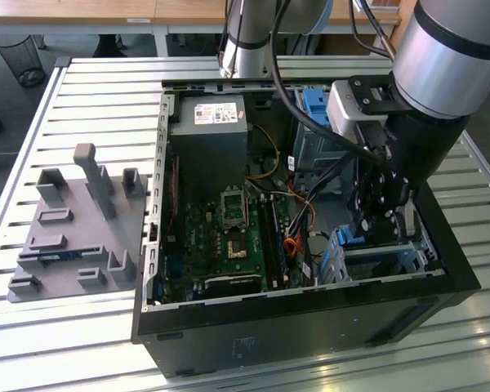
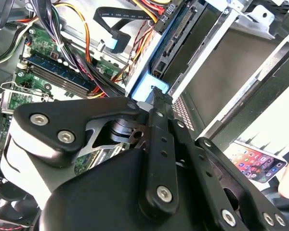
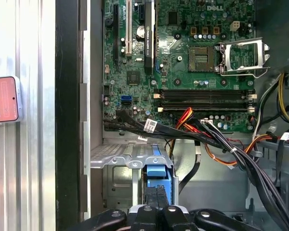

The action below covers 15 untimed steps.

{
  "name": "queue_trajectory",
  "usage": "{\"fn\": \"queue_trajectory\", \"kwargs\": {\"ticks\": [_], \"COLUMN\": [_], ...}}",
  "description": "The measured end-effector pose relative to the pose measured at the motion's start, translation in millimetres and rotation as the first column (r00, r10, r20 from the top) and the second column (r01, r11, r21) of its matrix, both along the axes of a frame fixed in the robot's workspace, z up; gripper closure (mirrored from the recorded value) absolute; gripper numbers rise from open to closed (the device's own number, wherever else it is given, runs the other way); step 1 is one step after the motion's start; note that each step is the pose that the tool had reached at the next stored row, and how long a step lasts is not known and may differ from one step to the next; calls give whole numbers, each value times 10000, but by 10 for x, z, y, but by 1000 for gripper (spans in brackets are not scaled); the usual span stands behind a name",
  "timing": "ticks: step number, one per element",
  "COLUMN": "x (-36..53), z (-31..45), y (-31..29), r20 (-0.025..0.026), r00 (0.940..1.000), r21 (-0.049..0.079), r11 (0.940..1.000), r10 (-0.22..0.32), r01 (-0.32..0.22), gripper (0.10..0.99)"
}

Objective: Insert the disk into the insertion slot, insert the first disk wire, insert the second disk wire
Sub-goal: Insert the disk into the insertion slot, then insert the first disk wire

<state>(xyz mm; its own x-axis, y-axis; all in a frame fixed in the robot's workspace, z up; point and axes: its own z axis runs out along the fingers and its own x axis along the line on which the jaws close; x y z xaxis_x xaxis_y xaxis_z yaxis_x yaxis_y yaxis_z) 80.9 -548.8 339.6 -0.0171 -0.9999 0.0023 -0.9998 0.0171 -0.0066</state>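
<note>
Clenched on nothing, with pincer (image 3: 156,190) tips seemingly butted against the blue end of the disk (image 3: 158,174), lying in the slot (image 3: 116,156) in a corner of the case (image 1: 310,296), long axis running straight ahead from the tips.

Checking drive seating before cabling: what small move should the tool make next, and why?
Probably a short straight push into the insertion slot: the tool sits against the blue carrier end of the disk, which seems to stand proud of the cage edge, so it looks not fully seated.
</note>
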Motion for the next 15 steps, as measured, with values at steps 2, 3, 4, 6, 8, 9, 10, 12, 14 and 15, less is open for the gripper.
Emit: {"fn": "queue_trajectory", "kwargs": {"ticks": [2, 3, 4, 6, 8, 9, 10, 12, 14, 15], "x": [0, 0, 0, 0, 0, 0, 0, 0, 0, 0], "z": [9, 17, 24, 41, 52, 59, 69, 92, 119, 135], "y": [0, 0, 0, 0, 0, 0, 0, 0, 0, 0], "r20": [-2, -8, -12, -26, -42, -50, -59, -71, -81, -84], "r00": [10000, 10000, 10000, 10000, 10000, 10000, 10000, 10000, 10000, 10000], "r21": [2, 1, 1, 2, 3, 2, 1, 1, 2, 1], "r11": [10000, 10000, 10000, 10000, 10000, 10000, 10000, 10000, 10000, 10000], "r10": [0, 0, 0, 1, 0, 0, 0, 0, 0, 0], "r01": [0, 0, 0, -1, 0, 0, 0, 0, 0, 0], "gripper": [980, 980, 980, 980, 980, 980, 980, 980, 980, 980]}}
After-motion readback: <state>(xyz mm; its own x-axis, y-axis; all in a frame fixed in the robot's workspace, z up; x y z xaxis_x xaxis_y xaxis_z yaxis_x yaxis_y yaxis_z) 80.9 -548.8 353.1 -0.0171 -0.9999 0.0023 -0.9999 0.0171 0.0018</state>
